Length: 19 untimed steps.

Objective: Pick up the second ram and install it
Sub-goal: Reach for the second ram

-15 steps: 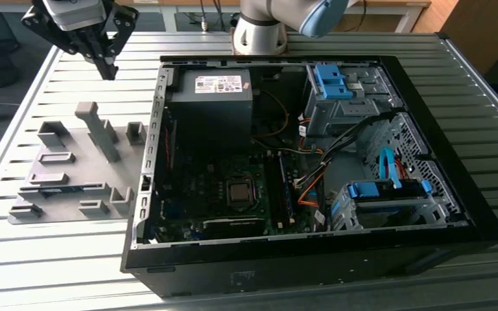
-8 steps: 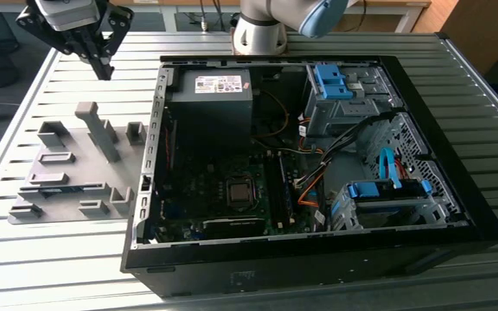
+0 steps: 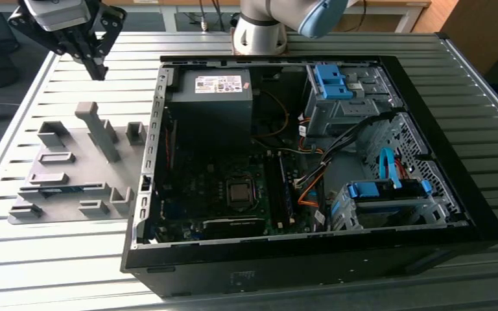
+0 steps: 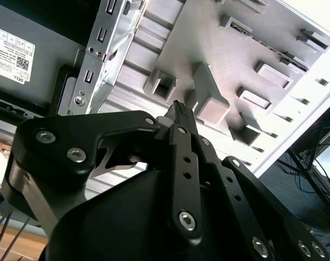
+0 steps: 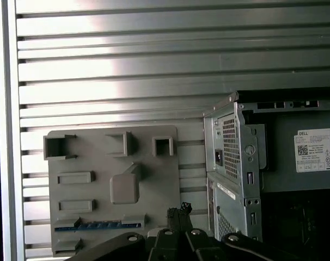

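The gripper [image 3: 96,67], closed tight and empty, is held well above the grey holder [image 3: 69,170] where the ram [image 5: 97,224] is lodged in 1 slot, and if lowered unopened or off-line, the ram could be struck or the tall post [image 3: 104,133] clipped.

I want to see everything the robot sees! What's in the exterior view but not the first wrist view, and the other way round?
Exterior view: inside the open black computer case, the dark motherboard, blue plastic drive brackets, and the arm's pale base. First wrist view: the case's perforated metal back panel. Both: the ribbed metal table, the grey plastic tray holding the long blue-green ram stick, and the black gripper, shut and empty.
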Tool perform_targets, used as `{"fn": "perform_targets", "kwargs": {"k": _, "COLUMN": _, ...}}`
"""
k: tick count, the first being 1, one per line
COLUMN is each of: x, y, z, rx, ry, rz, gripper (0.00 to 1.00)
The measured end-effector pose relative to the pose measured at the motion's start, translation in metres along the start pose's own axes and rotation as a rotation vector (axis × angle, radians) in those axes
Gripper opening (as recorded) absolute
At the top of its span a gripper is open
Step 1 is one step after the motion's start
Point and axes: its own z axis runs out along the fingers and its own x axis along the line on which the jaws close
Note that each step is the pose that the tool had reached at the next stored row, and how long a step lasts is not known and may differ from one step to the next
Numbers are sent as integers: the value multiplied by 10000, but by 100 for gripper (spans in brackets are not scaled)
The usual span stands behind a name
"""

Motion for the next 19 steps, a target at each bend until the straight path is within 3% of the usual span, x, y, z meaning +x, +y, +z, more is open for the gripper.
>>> {"fn": "perform_targets", "kwargs": {"k": 19, "x": 214, "y": -16, "z": -4, "rx": 1, "ry": 0, "rz": -1, "gripper": 11}}
